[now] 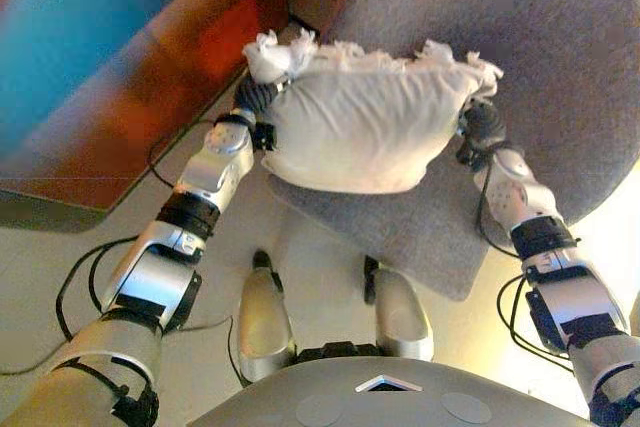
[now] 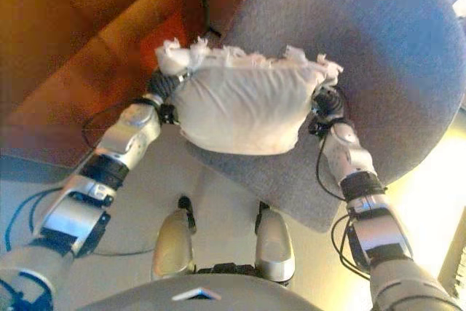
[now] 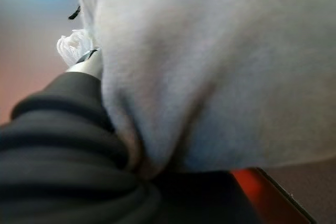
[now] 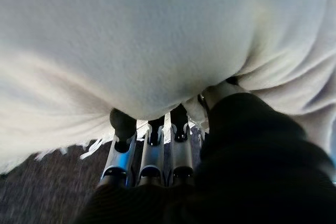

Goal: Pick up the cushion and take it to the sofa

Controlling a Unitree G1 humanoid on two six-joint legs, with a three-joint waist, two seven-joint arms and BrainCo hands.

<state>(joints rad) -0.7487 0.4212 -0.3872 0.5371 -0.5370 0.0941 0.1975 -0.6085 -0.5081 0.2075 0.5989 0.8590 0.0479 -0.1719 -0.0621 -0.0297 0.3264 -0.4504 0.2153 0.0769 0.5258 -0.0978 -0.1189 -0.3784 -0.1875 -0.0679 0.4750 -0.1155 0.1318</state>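
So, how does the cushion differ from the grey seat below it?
The cushion is white, while the grey seat is grey. The cushion has a fringe along its top edge; the seat has a plain rounded edge. The cushion is much smaller and sits between the left robot hand and the right robot hand, whereas the seat spreads wide beneath it. Both look soft.

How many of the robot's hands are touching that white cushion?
2. The left hand presses one end of the white cushion, the right hand the other, above the grey seat. Most fingers are hidden.
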